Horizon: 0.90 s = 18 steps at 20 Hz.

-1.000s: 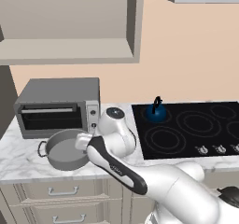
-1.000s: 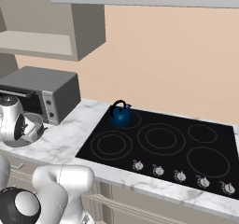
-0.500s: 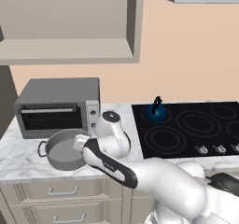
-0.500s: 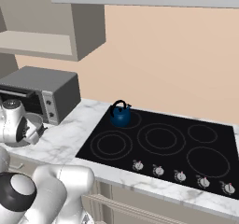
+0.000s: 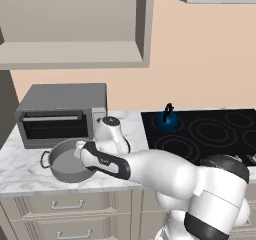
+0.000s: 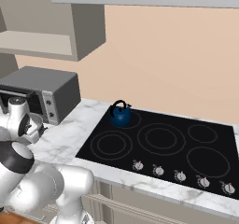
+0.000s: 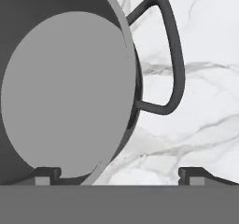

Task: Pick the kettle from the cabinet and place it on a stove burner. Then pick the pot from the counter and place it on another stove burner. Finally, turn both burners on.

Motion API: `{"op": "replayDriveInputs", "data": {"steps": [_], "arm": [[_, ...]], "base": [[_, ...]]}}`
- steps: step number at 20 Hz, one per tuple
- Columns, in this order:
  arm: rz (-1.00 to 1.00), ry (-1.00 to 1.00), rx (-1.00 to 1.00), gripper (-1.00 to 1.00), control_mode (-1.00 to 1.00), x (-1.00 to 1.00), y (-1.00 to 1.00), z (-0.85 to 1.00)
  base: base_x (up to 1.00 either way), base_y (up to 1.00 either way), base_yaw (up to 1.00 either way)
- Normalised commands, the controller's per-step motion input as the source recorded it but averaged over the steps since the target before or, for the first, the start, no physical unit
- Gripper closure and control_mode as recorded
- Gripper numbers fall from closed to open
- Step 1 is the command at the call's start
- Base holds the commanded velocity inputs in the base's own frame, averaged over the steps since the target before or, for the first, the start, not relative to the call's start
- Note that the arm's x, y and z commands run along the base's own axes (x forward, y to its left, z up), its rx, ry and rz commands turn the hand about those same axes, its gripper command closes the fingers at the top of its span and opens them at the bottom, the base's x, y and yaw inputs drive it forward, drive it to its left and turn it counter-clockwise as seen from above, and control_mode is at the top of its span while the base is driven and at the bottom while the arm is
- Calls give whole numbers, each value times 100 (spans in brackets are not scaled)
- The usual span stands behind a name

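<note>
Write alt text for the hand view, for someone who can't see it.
Looking down into a grey pot on a white marble counter, its loop handle sticking out to the right. The open gripper hangs above it, one fingertip over the pot's inside, the other over the counter.

The white marble counter [image 5: 22,171] carries the grey pot [image 5: 65,163] and, behind it, a toaster oven [image 5: 60,115]. The black cooktop [image 6: 161,150] is set into it. The blue kettle [image 6: 121,114] stands on the cooktop's rear left burner.
</note>
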Motion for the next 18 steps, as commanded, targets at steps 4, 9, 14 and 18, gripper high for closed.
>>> {"op": "replayDriveInputs", "data": {"steps": [4,9,14,18], "arm": [[-4,11,-1,-100,-100,24,23,-26],[-4,9,-2,-100,-100,21,26,-28],[-2,9,0,-100,-100,6,22,-25],[-1,3,0,100,-100,3,16,-22]], "base": [[0,0,0],[0,0,0],[0,0,0],[0,0,0]]}}
